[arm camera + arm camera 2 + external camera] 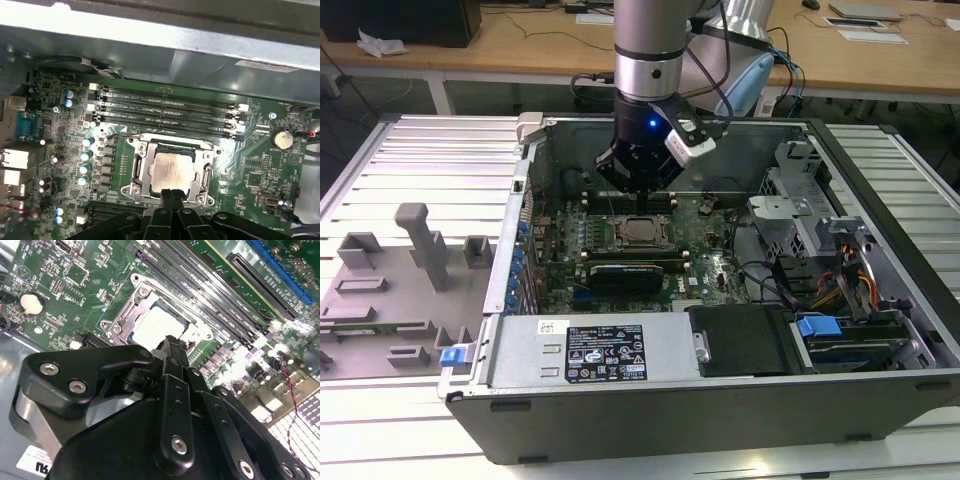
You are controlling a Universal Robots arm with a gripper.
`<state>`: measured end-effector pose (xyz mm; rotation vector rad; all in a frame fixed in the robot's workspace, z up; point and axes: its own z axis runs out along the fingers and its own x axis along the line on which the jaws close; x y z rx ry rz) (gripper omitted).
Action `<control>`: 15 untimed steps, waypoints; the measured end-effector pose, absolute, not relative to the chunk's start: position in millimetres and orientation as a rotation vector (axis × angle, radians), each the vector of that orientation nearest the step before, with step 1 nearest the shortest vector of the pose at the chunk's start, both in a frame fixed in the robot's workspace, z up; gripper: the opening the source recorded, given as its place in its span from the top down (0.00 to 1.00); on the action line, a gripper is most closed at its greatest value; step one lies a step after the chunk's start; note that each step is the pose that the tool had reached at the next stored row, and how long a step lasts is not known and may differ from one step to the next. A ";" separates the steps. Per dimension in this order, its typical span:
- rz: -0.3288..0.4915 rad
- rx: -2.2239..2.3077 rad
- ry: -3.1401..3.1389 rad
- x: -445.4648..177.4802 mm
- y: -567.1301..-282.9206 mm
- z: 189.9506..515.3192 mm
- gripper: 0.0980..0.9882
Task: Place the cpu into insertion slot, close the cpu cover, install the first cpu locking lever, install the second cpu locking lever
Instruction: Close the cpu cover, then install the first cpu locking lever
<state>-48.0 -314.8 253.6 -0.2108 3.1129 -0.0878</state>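
Slatted metal bench (430,150), open PC case (720,412) lying flat on it. Nearest: gripper (172,193) pinched together with nothing between, tip low at the insertion slot (175,148) edge. Behind it, cpu (172,170) seated, cpu cover (141,172) flat over it. Latched or not: can't tell. Press straight down; stay off memory slots (165,107) beyond.

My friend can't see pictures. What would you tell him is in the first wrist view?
A silvery square cpu sits on a green circuit board, with the metal frame of the cpu cover around it. The black tool, fingers together, is at the chip's edge. Long dark memory slots run alongside.
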 end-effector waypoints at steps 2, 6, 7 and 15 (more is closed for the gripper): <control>-0.088 -0.211 3.113 -48.0 -314.8 253.6 0.99; -0.088 -0.211 3.113 -48.0 -314.8 253.8 0.99; -0.088 -0.211 3.113 -48.0 -314.8 253.8 0.99; -0.088 -0.211 3.113 -48.0 -314.8 254.0 0.99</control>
